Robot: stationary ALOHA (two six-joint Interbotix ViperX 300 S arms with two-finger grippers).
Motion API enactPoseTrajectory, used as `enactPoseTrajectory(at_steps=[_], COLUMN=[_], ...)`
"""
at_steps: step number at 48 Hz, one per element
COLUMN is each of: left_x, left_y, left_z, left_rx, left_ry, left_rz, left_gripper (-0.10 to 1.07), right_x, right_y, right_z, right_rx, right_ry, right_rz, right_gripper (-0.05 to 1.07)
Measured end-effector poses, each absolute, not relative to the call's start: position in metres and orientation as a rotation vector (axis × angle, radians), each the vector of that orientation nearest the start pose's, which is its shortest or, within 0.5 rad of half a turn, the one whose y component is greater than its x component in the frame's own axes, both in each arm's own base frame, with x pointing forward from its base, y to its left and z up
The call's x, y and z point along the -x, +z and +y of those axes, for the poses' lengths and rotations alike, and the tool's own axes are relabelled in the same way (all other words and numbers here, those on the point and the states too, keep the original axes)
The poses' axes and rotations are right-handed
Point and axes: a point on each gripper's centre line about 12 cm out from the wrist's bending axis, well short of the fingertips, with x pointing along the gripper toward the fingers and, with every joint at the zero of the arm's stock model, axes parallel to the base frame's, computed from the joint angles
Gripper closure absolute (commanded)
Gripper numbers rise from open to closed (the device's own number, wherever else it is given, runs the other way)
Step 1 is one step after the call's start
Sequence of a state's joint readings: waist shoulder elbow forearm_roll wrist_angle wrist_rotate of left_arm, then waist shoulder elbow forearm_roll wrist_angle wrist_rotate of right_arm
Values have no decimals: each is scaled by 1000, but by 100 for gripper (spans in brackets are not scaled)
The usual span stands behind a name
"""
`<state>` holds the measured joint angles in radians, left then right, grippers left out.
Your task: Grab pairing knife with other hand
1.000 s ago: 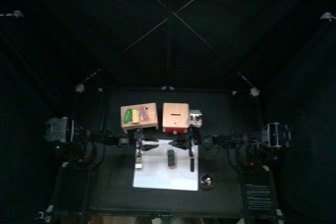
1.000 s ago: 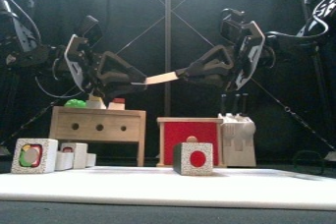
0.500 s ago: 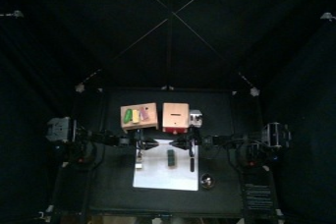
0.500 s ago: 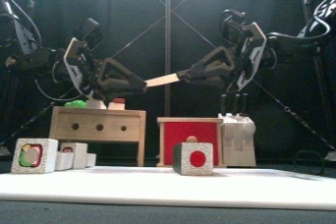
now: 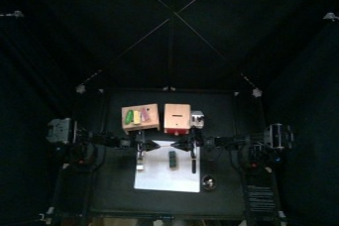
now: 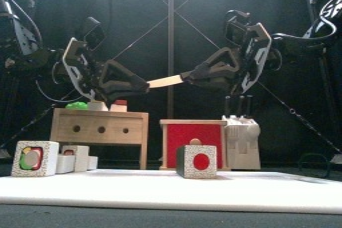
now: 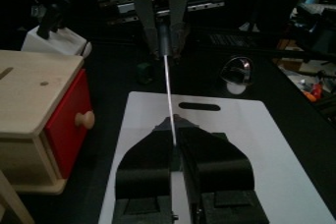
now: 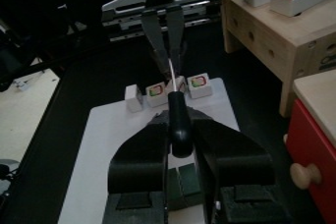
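The paring knife (image 6: 164, 79) hangs level in the air between both arms, above the boxes. My right gripper (image 6: 197, 74) is shut on its black handle (image 8: 178, 128), which sits between the jaws in the right wrist view. In the left wrist view the thin blade (image 7: 168, 81) runs edge-on into my left gripper (image 7: 175, 136), whose jaws are drawn in around the tip end. In the front view the left gripper (image 6: 134, 84) meets the blade from the left. The two grippers face each other along the knife.
Below the knife lies a white cutting board (image 7: 256, 159). Behind it stand a wooden box with holes (image 6: 99, 127), a wooden box with a red drawer (image 6: 201, 132) and a white knife block (image 6: 242, 132). Small picture blocks (image 6: 34, 158) sit along the board's left edge.
My left gripper's jaws have closed from wide open to tight around the blade. The right gripper and the knife have stayed in place.
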<state>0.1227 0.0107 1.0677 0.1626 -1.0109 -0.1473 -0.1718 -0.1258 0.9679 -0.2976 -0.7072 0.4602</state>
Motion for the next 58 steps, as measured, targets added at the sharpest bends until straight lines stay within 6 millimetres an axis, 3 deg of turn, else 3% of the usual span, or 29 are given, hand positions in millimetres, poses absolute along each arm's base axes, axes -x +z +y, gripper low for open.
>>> enactPoseTrajectory(at_steps=[16,26,36,58], left_x=[-321,-323,-331,-343], left_y=[153,146,141,130], left_z=[24,24,22,14], left_rx=[68,63,50,51], left_ry=[-13,-17,-39,-69], left_rz=[73,95,108,129], left_gripper=[65,65,65,65], right_x=[-334,-338,-341,-329], right_y=[186,177,183,170], right_z=[-34,-29,-28,-27], right_rx=[-271,-246,-206,-252], right_ry=[-6,-55,-109,-125], right_rz=[195,401,557,582], right_gripper=[74,75,76,88])
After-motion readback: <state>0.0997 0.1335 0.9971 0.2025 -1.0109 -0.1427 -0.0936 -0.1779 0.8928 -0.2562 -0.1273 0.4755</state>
